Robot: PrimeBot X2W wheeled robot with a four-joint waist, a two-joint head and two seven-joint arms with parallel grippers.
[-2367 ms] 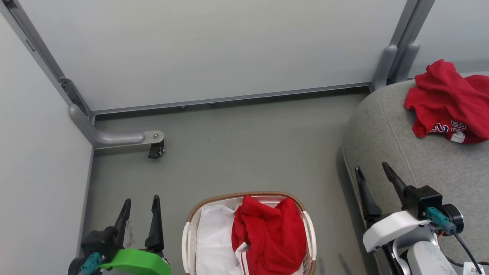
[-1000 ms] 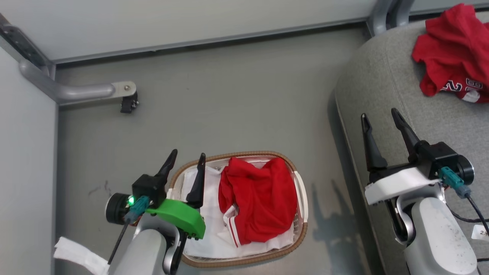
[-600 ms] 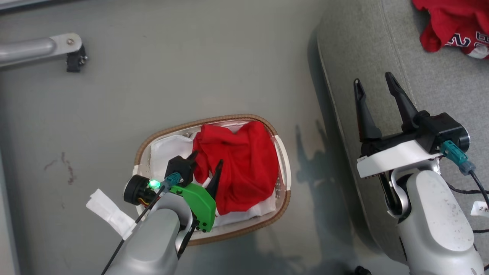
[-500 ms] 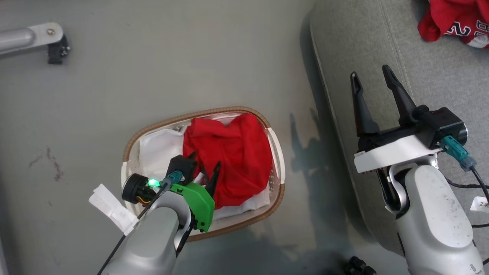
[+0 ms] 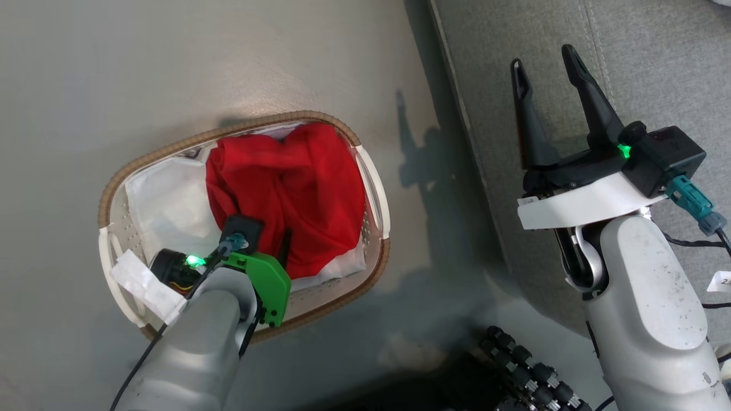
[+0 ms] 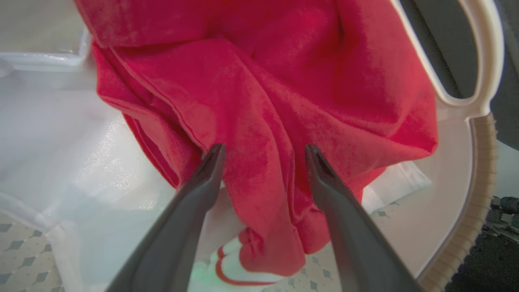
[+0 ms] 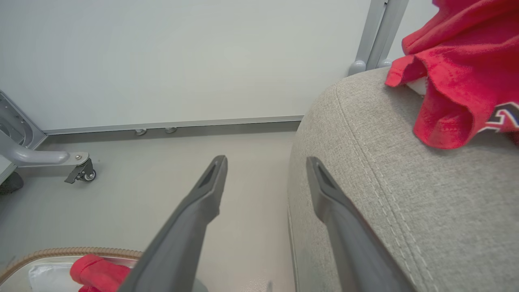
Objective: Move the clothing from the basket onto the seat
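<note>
Over the grey floor (image 5: 171, 57), my left gripper (image 6: 263, 150) gapes astride clothing (image 6: 259, 81) in the basket (image 5: 374, 182), right gripper (image 5: 542, 60) apart by the seat (image 5: 657, 57).

- The grey floor (image 5: 228, 57) carries the basket (image 5: 171, 147).
- The seat (image 5: 657, 57) stands near the basket, on its right.
- A castor foot (image 7: 81, 170) rests well beyond the basket.

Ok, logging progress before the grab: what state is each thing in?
Left gripper: jaws open, either side of a garment fold.
Right gripper: jaws open, empty.
Basket garment: crumpled, ungripped.
Seat garment: lying on the seat.
Basket: upright, on the floor.
</note>
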